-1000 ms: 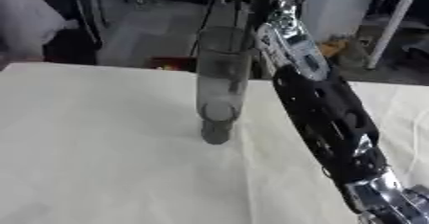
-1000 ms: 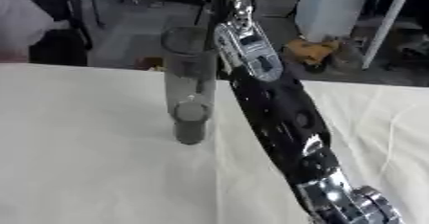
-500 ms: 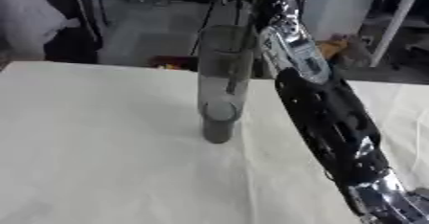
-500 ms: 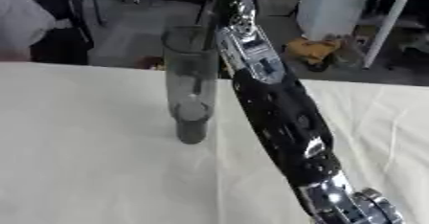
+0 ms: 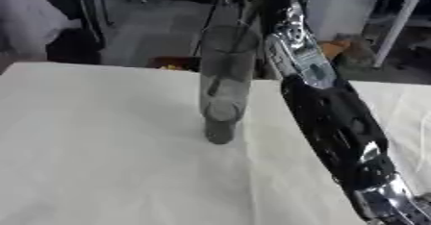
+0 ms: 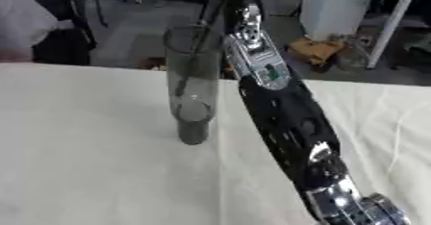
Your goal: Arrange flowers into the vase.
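Vase [image 6: 193,87] stands upright holding what may be a dark stem; right hand's grip unseen.

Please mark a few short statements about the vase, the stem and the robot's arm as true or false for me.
1. The vase stands upright on the cloth. True.
2. The vase lies on its side. False: it is upright.
3. A dark stem leans inside the vase. True.
4. The arm comes in from the view's left. False: it rises from the lower right, just right of the vase.
5. The vase is opaque white. False: it is clear and greyish.
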